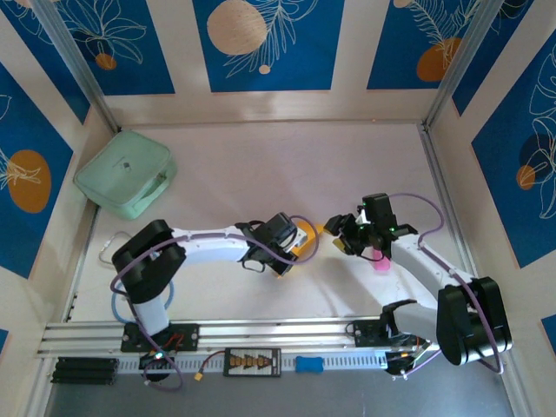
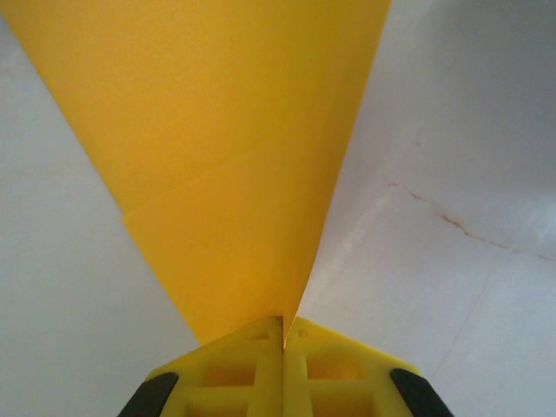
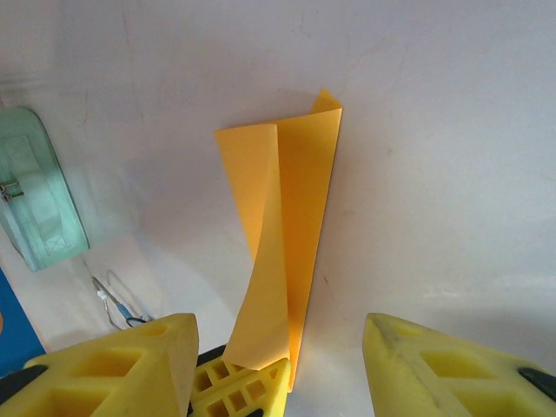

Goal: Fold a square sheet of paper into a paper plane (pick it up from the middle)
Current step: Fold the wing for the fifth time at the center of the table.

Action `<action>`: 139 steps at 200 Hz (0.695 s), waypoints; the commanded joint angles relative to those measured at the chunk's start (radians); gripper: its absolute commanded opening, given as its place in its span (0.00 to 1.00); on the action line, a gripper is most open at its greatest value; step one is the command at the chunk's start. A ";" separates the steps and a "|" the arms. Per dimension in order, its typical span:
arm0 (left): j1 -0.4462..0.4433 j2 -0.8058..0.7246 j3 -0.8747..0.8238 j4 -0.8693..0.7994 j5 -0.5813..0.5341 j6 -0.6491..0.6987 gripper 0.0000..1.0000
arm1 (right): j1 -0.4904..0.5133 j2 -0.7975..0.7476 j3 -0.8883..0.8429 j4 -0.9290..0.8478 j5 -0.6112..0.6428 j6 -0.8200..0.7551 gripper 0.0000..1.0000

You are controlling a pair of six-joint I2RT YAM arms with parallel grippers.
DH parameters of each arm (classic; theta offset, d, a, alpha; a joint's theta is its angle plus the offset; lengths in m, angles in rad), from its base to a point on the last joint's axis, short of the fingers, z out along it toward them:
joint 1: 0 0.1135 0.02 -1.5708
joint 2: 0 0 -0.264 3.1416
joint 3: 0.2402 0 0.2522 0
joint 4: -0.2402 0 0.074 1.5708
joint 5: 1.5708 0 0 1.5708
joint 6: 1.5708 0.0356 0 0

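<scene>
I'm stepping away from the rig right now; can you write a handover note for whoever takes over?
Left gripper: fingers shut on the narrow end of the orange-yellow folded paper sheet.
Right gripper: open, empty, facing the paper.
Done: sheet folded lengthwise, one flap curling loose.
Left: flatten that flap, finish the folds into a plane.

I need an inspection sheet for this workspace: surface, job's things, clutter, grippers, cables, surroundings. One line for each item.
Surface: white table, one thin brown mark.
Job's things: orange-yellow paper, folded lengthwise, one flap curling up.
Clutter: mint-green case, far left; small pink object beside right arm.
Grippers: left gripper shut on the paper's end; right gripper open, holding nothing.
Cables: purple cables along both arms.
Surroundings: blue patterned wall panels; metal rail at near edge.
</scene>
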 commanded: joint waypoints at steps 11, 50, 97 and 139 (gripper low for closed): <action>0.031 0.034 0.009 0.047 0.146 -0.037 0.00 | -0.005 -0.006 -0.020 0.012 -0.029 -0.017 0.52; 0.056 0.045 -0.014 0.092 0.207 -0.071 0.00 | 0.007 0.000 -0.034 0.066 -0.053 -0.022 0.49; 0.077 0.064 -0.043 0.125 0.251 -0.099 0.00 | 0.053 0.003 -0.039 0.127 -0.052 -0.077 0.45; 0.082 0.075 -0.063 0.143 0.258 -0.121 0.00 | 0.085 0.025 -0.034 0.163 -0.081 -0.116 0.36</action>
